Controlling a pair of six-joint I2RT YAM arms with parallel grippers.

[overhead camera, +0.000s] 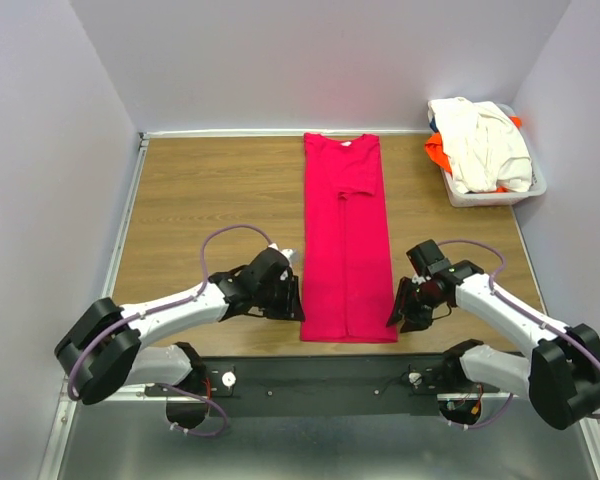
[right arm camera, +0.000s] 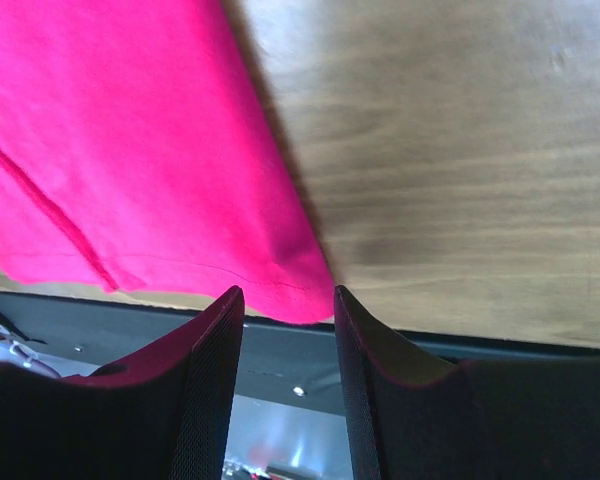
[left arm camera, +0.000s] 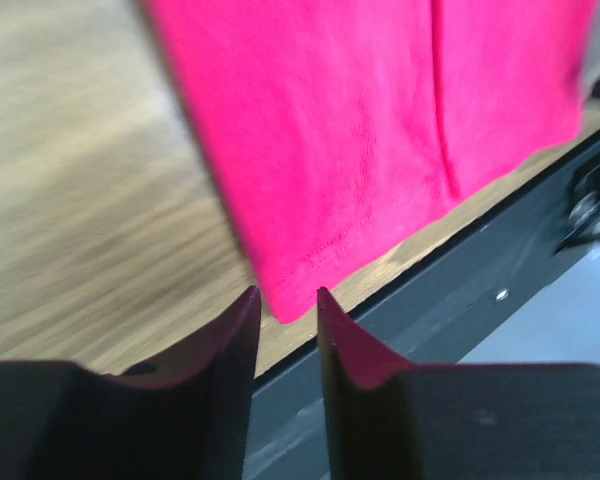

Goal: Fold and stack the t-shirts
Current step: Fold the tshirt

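The crimson-pink t-shirt (overhead camera: 346,235) lies flat on the table, folded lengthwise into a long strip from the back edge to the front edge. My left gripper (overhead camera: 296,305) is open beside the strip's near left corner (left arm camera: 285,305), empty. My right gripper (overhead camera: 394,312) is open beside the near right corner (right arm camera: 305,300), empty. The cream-white t-shirt (overhead camera: 480,140) and the orange t-shirt (overhead camera: 437,152) lie heaped in the white basket (overhead camera: 495,195) at the back right.
The wooden table (overhead camera: 210,190) ends at a black rail (overhead camera: 330,375) just in front of the shirt's hem. Grey walls enclose the left, back and right sides. The basket stands against the right wall.
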